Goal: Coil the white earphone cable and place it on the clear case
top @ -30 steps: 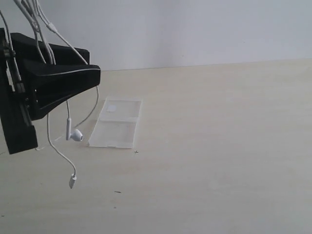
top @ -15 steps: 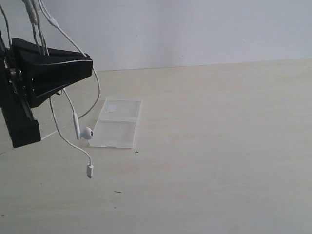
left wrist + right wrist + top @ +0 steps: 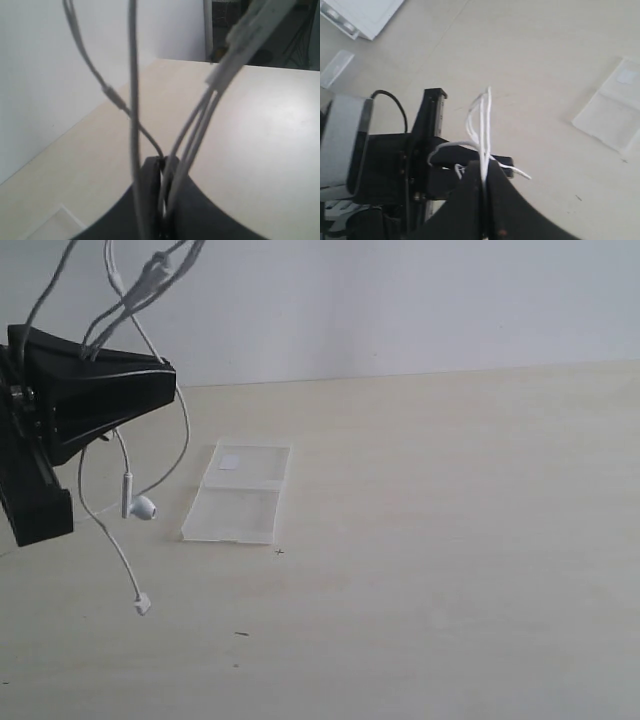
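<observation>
White earphone cable dangles from left pincer near clear case.

There is one white earphone cable, looped into several strands. One earbud hangs from it, and one more small end piece dangles lower (earbud or plug, too small to tell). One clear case lies on one table. Two grippers show: the left gripper and the right gripper.

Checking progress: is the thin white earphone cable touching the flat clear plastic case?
Apart. The exterior view shows the thin white earphone cable dangling from the left claw, with bare table between it and the flat clear plastic case.
</observation>
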### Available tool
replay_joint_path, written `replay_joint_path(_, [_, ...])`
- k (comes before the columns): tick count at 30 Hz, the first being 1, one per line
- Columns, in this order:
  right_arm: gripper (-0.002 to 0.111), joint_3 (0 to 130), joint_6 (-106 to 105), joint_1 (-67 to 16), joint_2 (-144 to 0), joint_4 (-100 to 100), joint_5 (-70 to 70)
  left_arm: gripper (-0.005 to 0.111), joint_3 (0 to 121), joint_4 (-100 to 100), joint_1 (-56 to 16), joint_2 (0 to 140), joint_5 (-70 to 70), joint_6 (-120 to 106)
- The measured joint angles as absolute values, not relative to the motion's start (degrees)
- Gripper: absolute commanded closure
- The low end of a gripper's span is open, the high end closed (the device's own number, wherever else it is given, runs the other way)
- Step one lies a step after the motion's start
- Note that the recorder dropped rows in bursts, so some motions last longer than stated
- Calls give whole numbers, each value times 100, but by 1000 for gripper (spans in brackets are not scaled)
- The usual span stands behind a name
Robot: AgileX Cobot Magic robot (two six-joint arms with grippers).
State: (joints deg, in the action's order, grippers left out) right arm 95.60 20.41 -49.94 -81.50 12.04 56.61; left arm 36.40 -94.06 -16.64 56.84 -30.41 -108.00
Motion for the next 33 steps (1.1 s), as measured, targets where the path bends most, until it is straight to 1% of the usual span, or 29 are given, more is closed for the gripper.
replay_joint_path(4, [108, 9560, 2052, -4994, -8150, 676, 6045, 107, 3640, -9298, -1664, 5458, -3041, -10618])
replay_joint_path(10, [108, 9560, 2052, -4994, -8150, 413, 6354, 107, 3640, -8921, -1664, 5244, -3014, -10150])
replay_joint_path(19, [108, 8993, 1927, -4994, -8130, 443, 6367, 107, 3640, -8828, -1664, 4994, -2884, -9956])
replay_joint_path(33, [108, 8255, 1861, -4994, -7915, 387, 5969, 107, 3636, -8488, -1664, 4663, -2835, -9515])
